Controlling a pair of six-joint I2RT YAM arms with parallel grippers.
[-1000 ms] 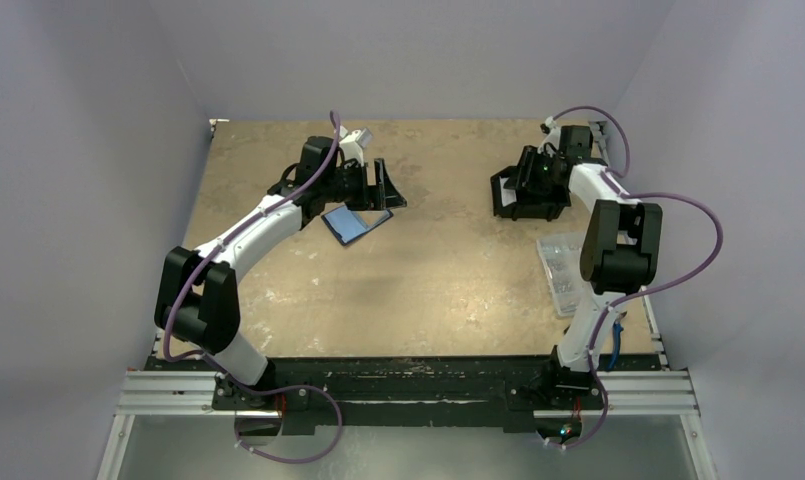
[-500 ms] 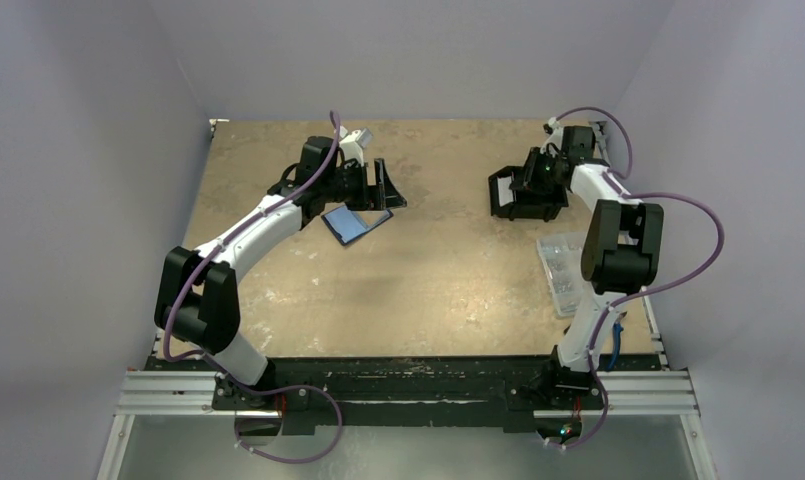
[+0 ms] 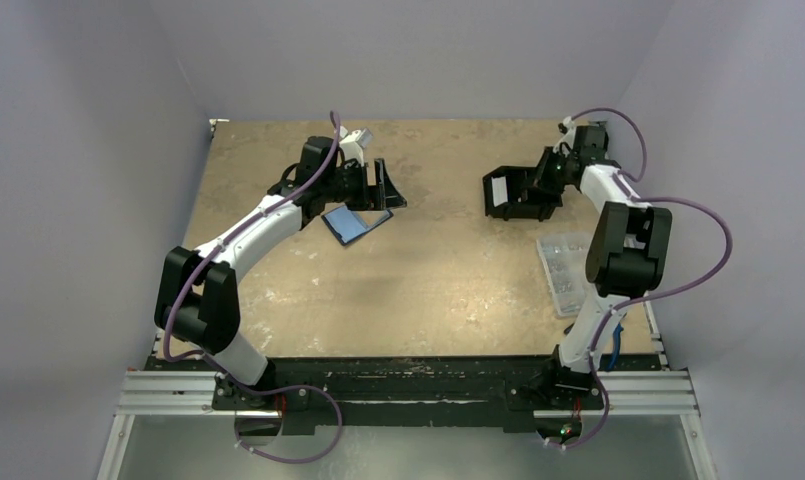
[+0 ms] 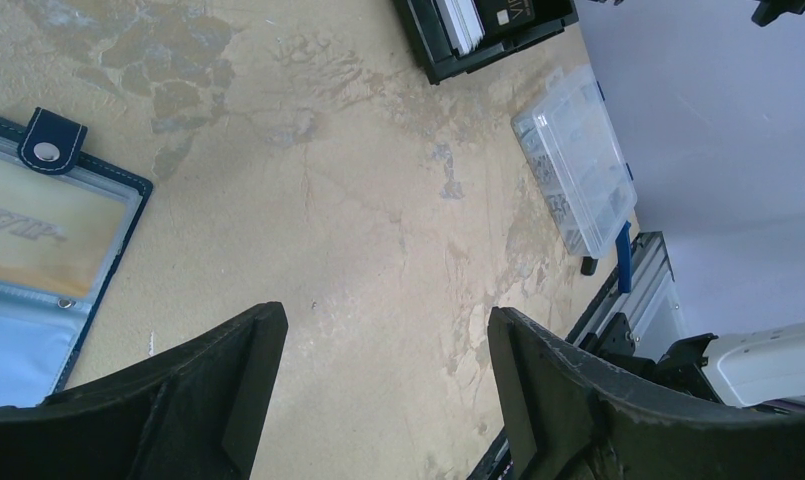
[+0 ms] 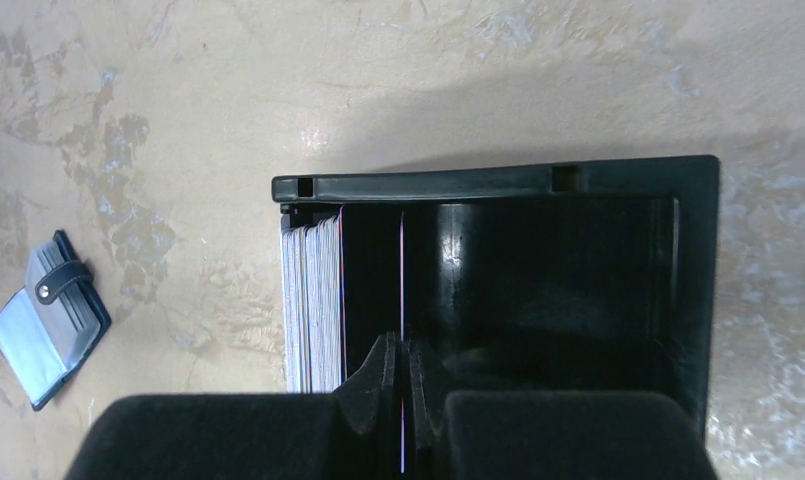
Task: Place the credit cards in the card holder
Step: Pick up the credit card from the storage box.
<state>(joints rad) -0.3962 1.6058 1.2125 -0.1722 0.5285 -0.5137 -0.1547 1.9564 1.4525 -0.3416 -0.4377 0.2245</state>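
Black metal rail [image 3: 408,385] nearest, both arm bases bolted on. Beyond it, on the right side of the mottled tan tabletop [image 3: 428,280]: clear plastic compartment box [image 3: 563,268], flat, just beside the right arm, same spot as a second ago.

Further out, left half: small navy-blue folding card holder [image 3: 356,222], lying open and flat, pale bluish inside up. Snap tab [image 4: 50,140] at its edge, yellowish card under a clear sleeve in left wrist view. No shift since the earlier frames.

Just past and above it: left gripper [image 3: 383,190], spread wide, nothing held, black fingers [image 4: 243,385] either side of bare table. Same pose, same spread as before.

Far right: black open-sided plastic box [image 3: 518,197], white stack of cards at its left end showing more than a second ago. Inside at one end, upright stack of pale cards [image 5: 313,300]. Apart from the stack, single thin card [image 5: 401,260], edge-on, running straight into right gripper [image 5: 400,365]. Fully pinched on that card edge, fingertips meeting it from both sides; only half closed a second ago. Right wrist moved only slightly since then, still over the box. Card lifted or still seated in the box: cannot tell.
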